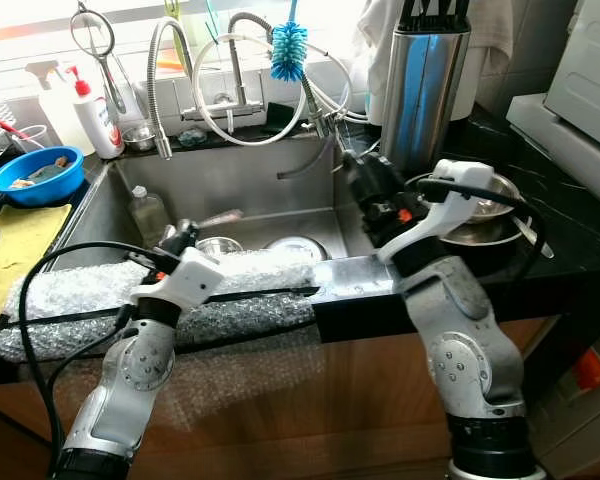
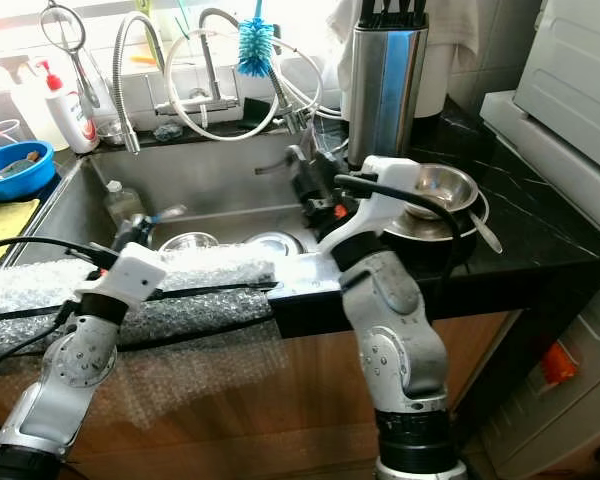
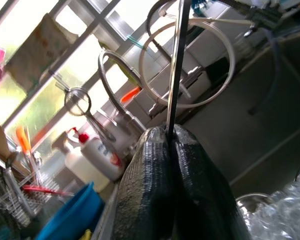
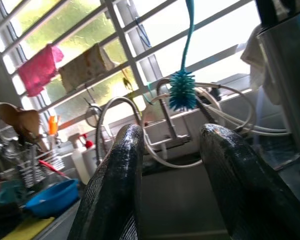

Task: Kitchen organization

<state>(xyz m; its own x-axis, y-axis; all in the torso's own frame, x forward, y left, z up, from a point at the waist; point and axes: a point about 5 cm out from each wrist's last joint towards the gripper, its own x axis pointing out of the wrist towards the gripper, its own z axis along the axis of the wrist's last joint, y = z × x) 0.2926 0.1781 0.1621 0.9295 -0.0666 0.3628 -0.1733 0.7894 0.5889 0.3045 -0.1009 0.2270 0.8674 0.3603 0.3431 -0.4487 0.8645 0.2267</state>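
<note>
My left gripper [image 1: 187,234] hovers over the near left part of the steel sink [image 1: 240,180], shut on a thin metal utensil [image 1: 220,216] whose shaft [image 3: 176,65] rises straight from between the black fingers [image 3: 150,190]. Over the sink's right side, my right gripper [image 1: 352,165] is open and holds nothing; its fingers [image 4: 115,190] point toward the faucet and window. Two steel bowls [image 1: 220,246] [image 1: 296,246] and a clear plastic bottle [image 1: 147,211] lie in the basin.
Bubble wrap [image 1: 90,295] covers the sink's front rim. A blue bowl [image 1: 38,175] and yellow cloth [image 1: 20,235] are on the left. Stacked metal bowls [image 1: 480,205] and a steel knife block [image 1: 422,85] stand on the right. A blue brush [image 1: 288,50] hangs above the faucet hoses [image 1: 230,95].
</note>
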